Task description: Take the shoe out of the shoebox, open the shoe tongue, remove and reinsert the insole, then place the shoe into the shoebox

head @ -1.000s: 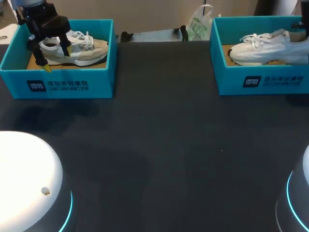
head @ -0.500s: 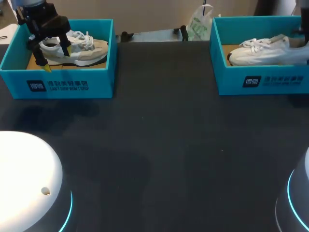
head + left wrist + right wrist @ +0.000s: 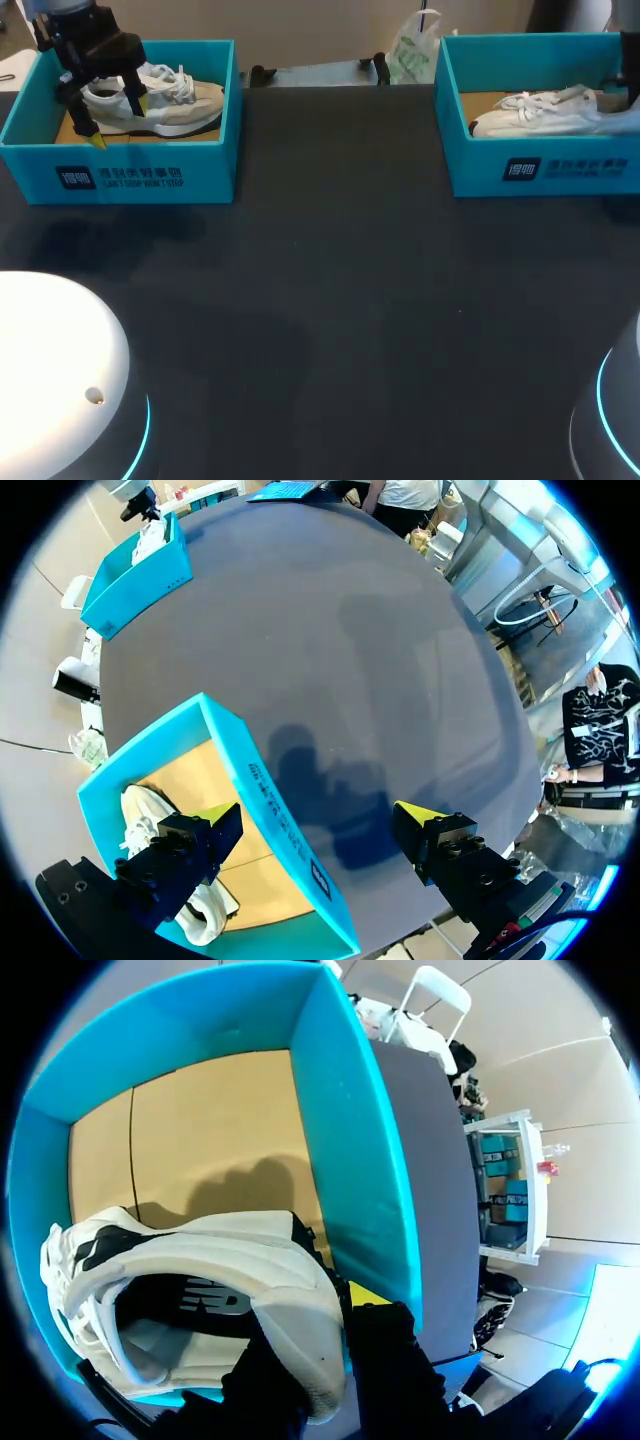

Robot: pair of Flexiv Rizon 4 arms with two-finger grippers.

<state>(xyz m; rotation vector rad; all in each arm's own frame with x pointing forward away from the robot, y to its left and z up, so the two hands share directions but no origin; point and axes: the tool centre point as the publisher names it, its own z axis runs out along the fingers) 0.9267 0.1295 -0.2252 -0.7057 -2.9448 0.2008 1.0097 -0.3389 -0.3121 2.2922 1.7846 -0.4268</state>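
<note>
Right gripper point(image 3: 325, 1345) pinches the heel collar of the white shoe point(image 3: 200, 1260), which sits inside the teal shoebox point(image 3: 350, 1150) just ahead of its fingers. Across the table point(image 3: 330, 630), left gripper point(image 3: 318, 818) hangs wide open and empty, straddling the front wall of a second shoebox point(image 3: 265, 790), another shoe point(image 3: 145, 815) under one finger.

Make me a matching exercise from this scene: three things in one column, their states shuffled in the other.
Things:
1. left gripper
2. right gripper
3. left shoe

States:
a. shut on the right shoe at its heel
b. lying loose in the left box
c. open, astride the left box's front wall

Pairs: 1-c, 2-a, 3-b
</note>
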